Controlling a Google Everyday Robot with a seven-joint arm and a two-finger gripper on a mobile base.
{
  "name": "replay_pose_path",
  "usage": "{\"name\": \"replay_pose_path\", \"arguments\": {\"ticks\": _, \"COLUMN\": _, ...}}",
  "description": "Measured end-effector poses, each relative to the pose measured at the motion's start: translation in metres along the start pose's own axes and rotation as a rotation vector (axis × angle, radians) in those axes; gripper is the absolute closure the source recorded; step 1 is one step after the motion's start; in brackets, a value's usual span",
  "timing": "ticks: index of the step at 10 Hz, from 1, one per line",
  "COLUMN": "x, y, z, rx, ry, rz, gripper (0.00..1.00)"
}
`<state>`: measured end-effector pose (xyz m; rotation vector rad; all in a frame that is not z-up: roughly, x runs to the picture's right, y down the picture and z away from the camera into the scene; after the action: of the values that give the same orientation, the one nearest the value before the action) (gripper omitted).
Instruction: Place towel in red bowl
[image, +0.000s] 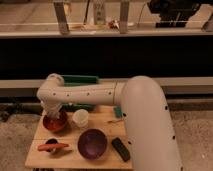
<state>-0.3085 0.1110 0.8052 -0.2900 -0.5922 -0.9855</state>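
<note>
**A:** The gripper (54, 114) hangs right over the red bowl (54, 123) at the far left of the table (100, 159), wrist pointed straight down. That fits a drop into the bowl, by the look of it.

**B:** And the towel?

**A:** A pale bundle (56, 111) sits just under the wrist, at the bowl's mouth. That is probably the towel, either in the grip or already resting in the bowl. Which of the two, nobody can tell from here.

**B:** Are the jaws wide or narrow?

**A:** Cannot tell. The wrist and that pale mass cover them.

**B:** What lies around it?

**A:** Just to the right of the gripper stands a white cup (80, 118), near but apart from the bowl. Below and further right is a purple bowl (92, 143), and beyond that a dark flat block (120, 148). Directly below the gripper lies an orange, carrot-like thing (52, 146) across something dark.

**B:** Anything cut off?

**A:** The arm (145, 125) blocks the table's right side. Behind the gripper a green tray (80, 80) shows only partly, and a small green piece (118, 111) peeks out beside the arm.
</note>
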Motion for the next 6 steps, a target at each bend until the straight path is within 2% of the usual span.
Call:
{"name": "replay_pose_path", "arguments": {"ticks": 1, "x": -0.0006, "y": -0.0004, "z": -0.0001, "rx": -0.003, "ry": -0.001, "rz": -0.003, "gripper": 0.91}}
{"name": "replay_pose_path", "arguments": {"ticks": 6, "x": 0.0000, "y": 0.0031, "z": -0.0051, "rx": -0.007, "ry": 0.011, "rz": 0.012, "gripper": 0.39}}
